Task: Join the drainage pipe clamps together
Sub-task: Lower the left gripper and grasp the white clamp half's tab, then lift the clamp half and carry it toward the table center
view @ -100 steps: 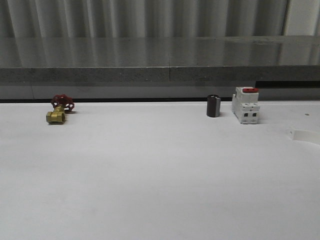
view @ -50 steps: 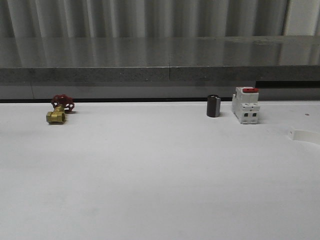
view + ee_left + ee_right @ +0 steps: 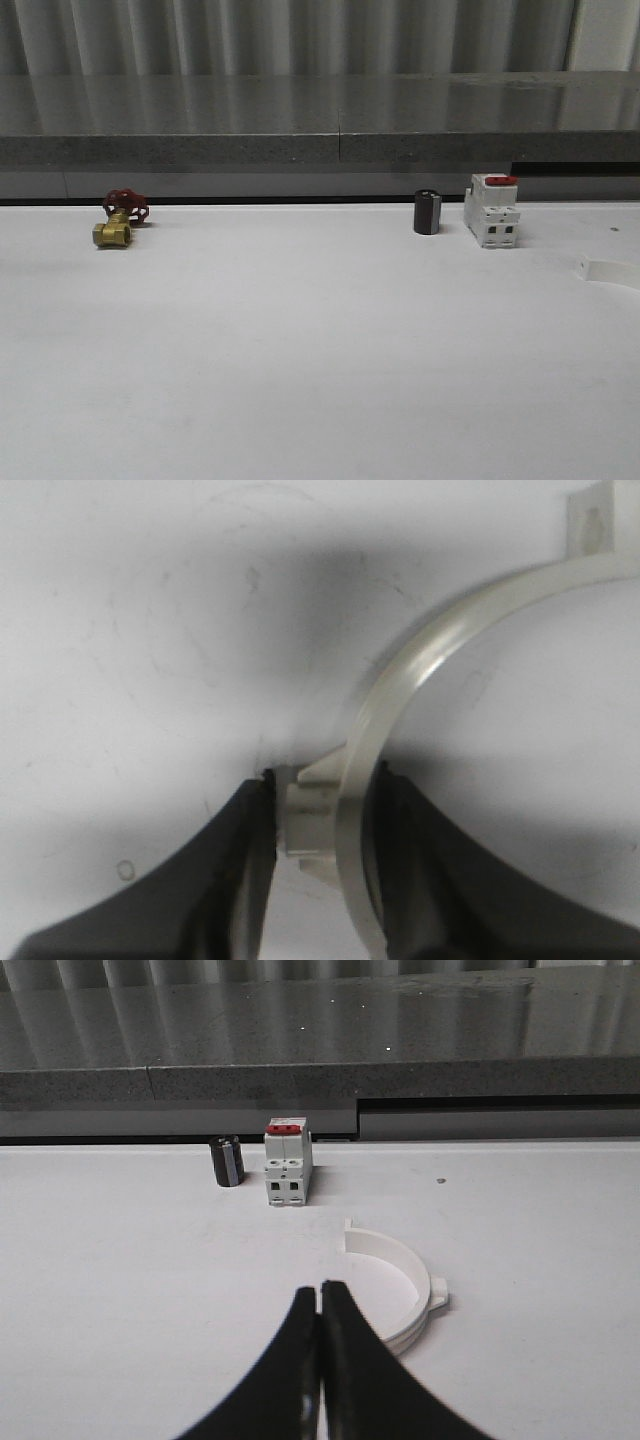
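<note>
1. Gripper state, left: the left gripper (image 3: 325,825) is clamped on one clamp (image 3: 400,710), its dark fingers (image 3: 235,860) pressing the band and its outer nub from both sides, just over the white table (image 3: 150,630).
2. The right gripper (image 3: 320,1305) has its fingers pressed together and holds nothing; it hangs above the table, near the second clamp (image 3: 400,1290) but apart from it.
3. Counts: two clamps, one switch (image 3: 491,210), one dark cylinder (image 3: 427,212), one brass valve (image 3: 118,220) with a red handwheel.
4. The second clamp lies on the table in front of the switch, curved side toward the right.
5. The front view gives the valve at the far left, and the cylinder just beside the switch at the far right; one end tab (image 3: 600,270) of the second clamp shows at its right edge.
6. The right wrist view gives that clamp's whole arc, with its nub.
</note>
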### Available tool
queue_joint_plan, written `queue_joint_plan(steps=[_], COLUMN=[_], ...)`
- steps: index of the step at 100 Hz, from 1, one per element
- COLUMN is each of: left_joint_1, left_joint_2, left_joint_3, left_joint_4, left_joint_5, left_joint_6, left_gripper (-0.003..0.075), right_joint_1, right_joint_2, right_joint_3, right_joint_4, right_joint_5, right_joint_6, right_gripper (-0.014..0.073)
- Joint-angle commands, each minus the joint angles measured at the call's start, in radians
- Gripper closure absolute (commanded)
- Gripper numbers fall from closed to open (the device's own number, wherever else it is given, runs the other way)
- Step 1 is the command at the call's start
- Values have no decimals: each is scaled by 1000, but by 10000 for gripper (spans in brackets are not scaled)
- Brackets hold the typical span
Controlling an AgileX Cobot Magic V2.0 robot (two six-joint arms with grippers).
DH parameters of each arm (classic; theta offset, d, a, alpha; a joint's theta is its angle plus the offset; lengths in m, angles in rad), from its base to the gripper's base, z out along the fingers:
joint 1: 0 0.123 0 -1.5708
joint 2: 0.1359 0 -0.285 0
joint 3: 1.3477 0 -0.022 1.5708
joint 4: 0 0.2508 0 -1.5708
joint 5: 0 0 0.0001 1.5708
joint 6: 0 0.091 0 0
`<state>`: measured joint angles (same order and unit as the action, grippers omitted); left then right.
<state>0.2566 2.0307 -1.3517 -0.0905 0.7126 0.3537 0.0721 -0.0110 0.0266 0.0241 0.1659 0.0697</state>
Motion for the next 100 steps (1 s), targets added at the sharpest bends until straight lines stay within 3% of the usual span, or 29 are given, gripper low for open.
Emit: queue_joint_plan(steps=[1,15,40,66,100], left_joint_1=[1,-1,-76,-332,-661], left_joint_2=[-53,-79,-210,-315,-313], left_joint_3=[-27,-27,-27,-27,-27], left_joint_4=[-39,-92,-95,-70,-19], left_joint_5=[7,63,150,156,58], left_joint_6=[-1,-12,-219,-483,-661], left_gripper=[580,629,629,628,628], right_joint_1=[-5,-5,-5,-5,-5], right_joint_2=[-19,-19,-19,-19,-19], right_joint_3=[-15,-15,-15,-15,-15], right_joint_4=[-3,-3,-3,-3,-3], right_joint_5=[-84,-84,-84,-84,-84], right_joint_6=[-7,-7,-7,-7,-7], right_gripper=[711,711,711,711,711])
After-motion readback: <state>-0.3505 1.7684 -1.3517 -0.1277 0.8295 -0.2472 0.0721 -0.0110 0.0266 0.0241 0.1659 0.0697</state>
